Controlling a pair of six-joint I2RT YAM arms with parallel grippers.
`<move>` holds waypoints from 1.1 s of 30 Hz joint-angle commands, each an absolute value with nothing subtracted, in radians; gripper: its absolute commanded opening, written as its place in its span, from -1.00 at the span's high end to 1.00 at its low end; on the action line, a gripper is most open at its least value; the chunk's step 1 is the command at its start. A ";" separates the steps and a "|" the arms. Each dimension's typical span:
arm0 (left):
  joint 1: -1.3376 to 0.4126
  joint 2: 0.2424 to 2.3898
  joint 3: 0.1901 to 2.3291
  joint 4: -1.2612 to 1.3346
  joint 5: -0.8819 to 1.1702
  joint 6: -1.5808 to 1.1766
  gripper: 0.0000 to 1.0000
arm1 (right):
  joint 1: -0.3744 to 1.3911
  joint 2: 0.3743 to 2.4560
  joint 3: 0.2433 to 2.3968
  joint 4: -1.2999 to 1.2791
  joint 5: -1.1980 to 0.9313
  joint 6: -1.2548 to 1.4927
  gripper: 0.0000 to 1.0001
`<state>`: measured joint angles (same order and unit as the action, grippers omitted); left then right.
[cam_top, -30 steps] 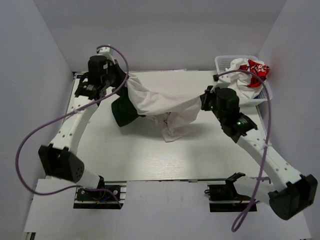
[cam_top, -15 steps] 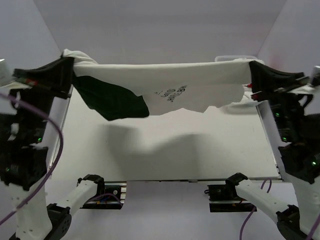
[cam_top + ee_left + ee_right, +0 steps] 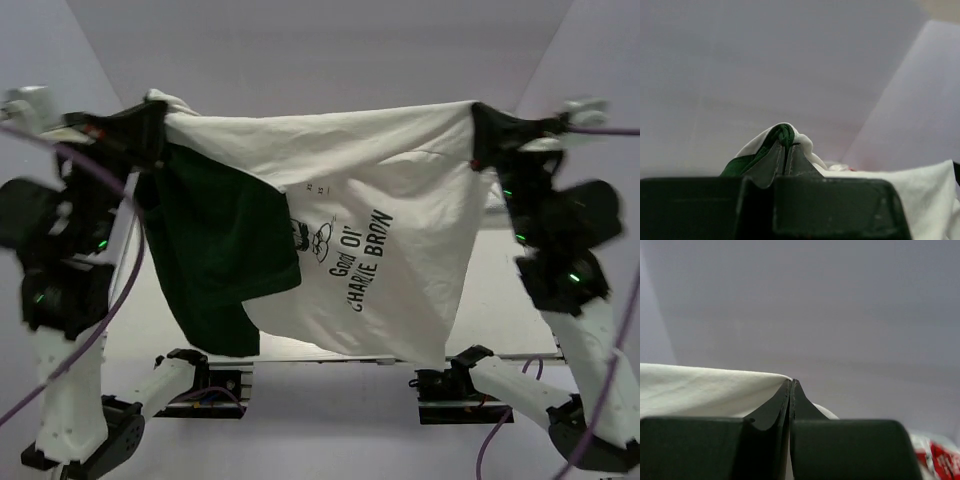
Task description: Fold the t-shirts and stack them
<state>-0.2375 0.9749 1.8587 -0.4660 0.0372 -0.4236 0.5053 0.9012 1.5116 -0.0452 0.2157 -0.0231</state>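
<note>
White-walled enclosure over a pale bench (image 3: 505,300), top view: left tool (image 3: 150,135) and right tool (image 3: 485,130), well apart, hold the off-white t-shirt (image 3: 390,190) aloft by its top edge, presumably so it hangs flat for folding. Against half a second earlier it drapes lower, the print is fully readable and the green sleeve (image 3: 215,250) dangles. Left wrist view: jaws together, clamped on bunched green-and-white cloth. Right wrist view: jaws pinched shut on the taut off-white edge, with the red-printed tee (image 3: 940,455) at lower right.

Plain pale walls (image 3: 320,50) — white table (image 3: 495,310) (evenly lit).
</note>
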 commanded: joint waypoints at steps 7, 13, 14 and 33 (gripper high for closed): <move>-0.221 1.322 1.311 -0.512 -0.265 -0.561 0.25 | 0.422 1.273 1.071 0.072 0.480 0.127 1.00; -0.221 1.714 1.474 -0.733 -0.308 -0.603 -1.00 | 0.373 1.581 1.151 -0.102 0.394 0.227 -0.81; -0.221 1.736 1.503 -0.783 -0.308 -0.612 -1.00 | 0.371 1.615 1.173 -0.127 0.396 0.229 -0.81; -0.259 1.118 0.706 -0.814 0.028 -0.822 -1.00 | 0.380 1.180 0.632 -0.084 0.078 0.414 -0.81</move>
<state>-0.2523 1.2030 0.7433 -0.7727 -0.0093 -0.7532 0.3763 1.2346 0.6811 -0.1055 0.1360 0.3645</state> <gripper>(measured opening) 0.997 0.899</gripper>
